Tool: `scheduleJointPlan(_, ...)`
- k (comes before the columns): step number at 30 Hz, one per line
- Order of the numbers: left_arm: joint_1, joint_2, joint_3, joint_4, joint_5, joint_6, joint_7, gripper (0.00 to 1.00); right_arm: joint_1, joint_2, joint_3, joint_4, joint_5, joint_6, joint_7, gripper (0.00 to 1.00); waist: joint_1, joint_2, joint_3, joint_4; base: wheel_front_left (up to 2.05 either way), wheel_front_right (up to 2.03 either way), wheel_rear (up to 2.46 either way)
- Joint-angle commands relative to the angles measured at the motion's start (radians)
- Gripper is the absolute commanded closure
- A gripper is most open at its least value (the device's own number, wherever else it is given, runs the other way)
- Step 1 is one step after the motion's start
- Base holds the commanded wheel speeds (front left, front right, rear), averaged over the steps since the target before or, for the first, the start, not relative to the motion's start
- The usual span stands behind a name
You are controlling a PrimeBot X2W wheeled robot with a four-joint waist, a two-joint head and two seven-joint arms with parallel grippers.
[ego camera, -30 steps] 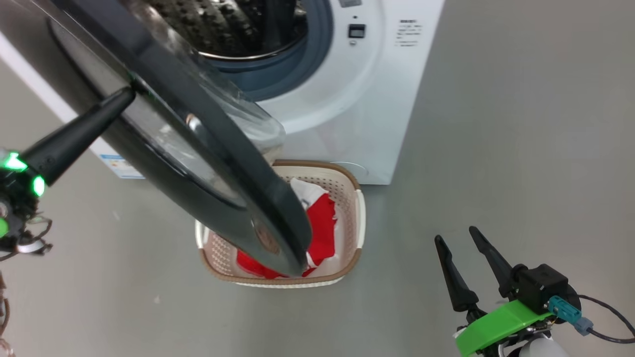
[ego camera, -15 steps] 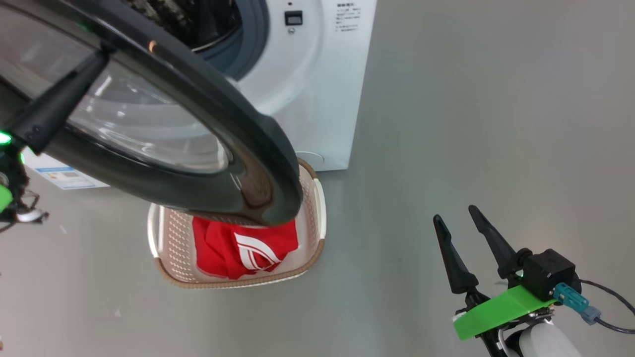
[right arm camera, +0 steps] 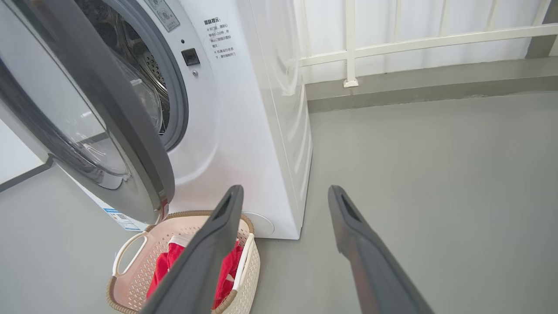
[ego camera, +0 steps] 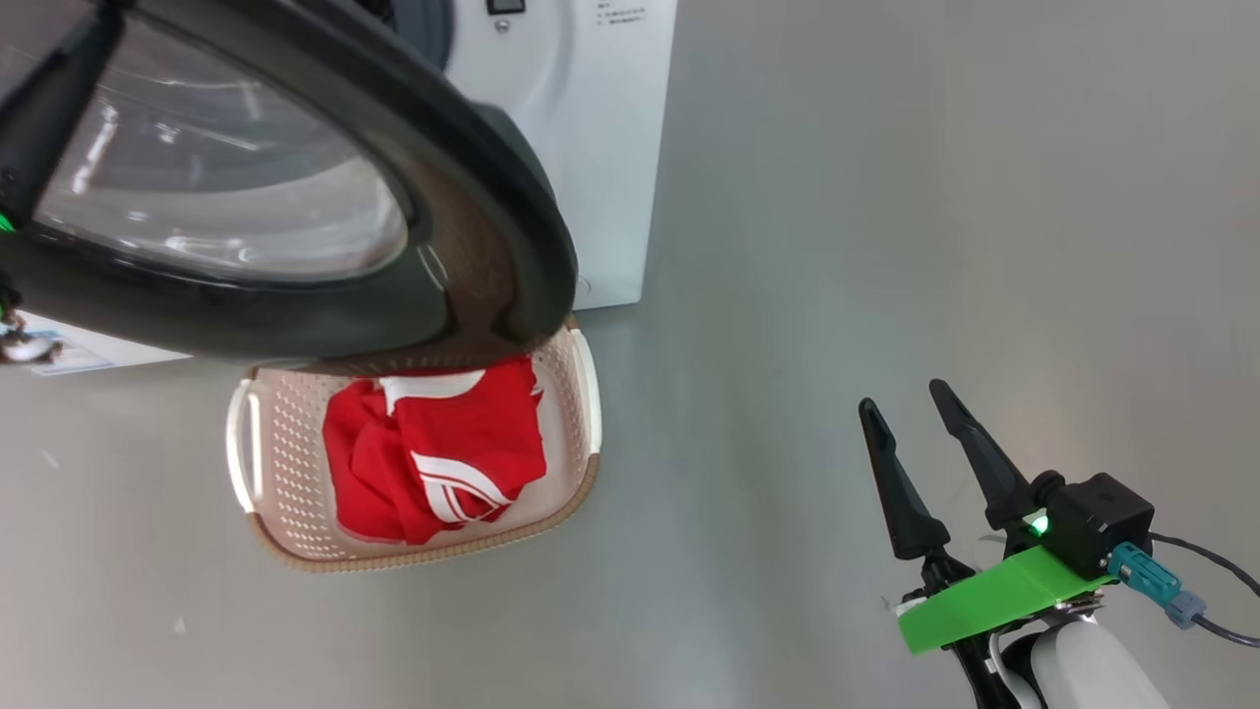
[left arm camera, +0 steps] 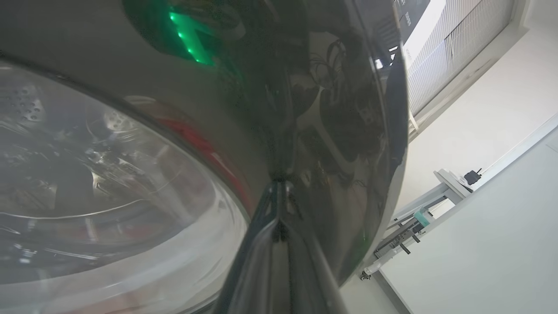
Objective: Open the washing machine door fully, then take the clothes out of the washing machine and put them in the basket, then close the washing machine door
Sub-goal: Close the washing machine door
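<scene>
Fingers [ego camera: 896, 492] of the right gripper [ego camera: 901, 396] point up from the lower right of the head view, spread wide apart with nothing between them. A bright green bracket [ego camera: 984, 606] sits at their base, above bare grey floor [ego camera: 886, 197].

To the left, the left gripper [left arm camera: 279, 187] has its two dark fingers pressed together, empty, with their tips against the glossy black rim of the washing machine door [ego camera: 472, 197]. The door stands partly open, swung out from the machine. Its bulging clear porthole [ego camera: 217, 177] fills the upper left of the head view, and its lower edge hangs over the back of the basket [ego camera: 285, 443].

The basket, cream with perforated sides and a brown rim, sits on the floor just in front of the washing machine [ego camera: 591, 148]. The clothes [ego camera: 433, 443] lie inside it: crumpled red fabric with white stripes and some white trim.

Behind, the white machine shows its grey rubber ring and perforated steel drum [right arm camera: 130, 48] past the door's edge in the right wrist view. A blue label [right arm camera: 122, 218] marks its lower corner. Beyond the machine, a white railing [right arm camera: 348, 43] runs along the far wall.
</scene>
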Motion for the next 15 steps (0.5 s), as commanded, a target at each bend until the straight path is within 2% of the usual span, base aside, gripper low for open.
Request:
scheduleJointPlan(1,-0.049,0.063,0.027,-0.008,0.008,-0.007,-0.020,1.00,-0.021,0.000,0.023,-0.028,0.006,0.005,-0.006,0.00,0.0000,0.0000,0.012,-0.014,0.00,0.00,0.00)
scheduleJointPlan(10,-0.123,0.119,-0.060,0.076,0.009,-0.007,-0.159,1.00,-0.029,0.000,0.019,-0.041,0.015,0.005,-0.006,0.00,0.0000,0.0000,0.027,-0.050,0.00,0.00,0.00)
scheduleJointPlan(15,-0.132,0.140,-0.109,0.096,-0.023,-0.007,-0.198,1.00,-0.026,0.000,0.015,-0.042,0.016,0.005,-0.006,0.00,0.0000,0.0000,0.023,-0.052,0.00,0.00,0.00)
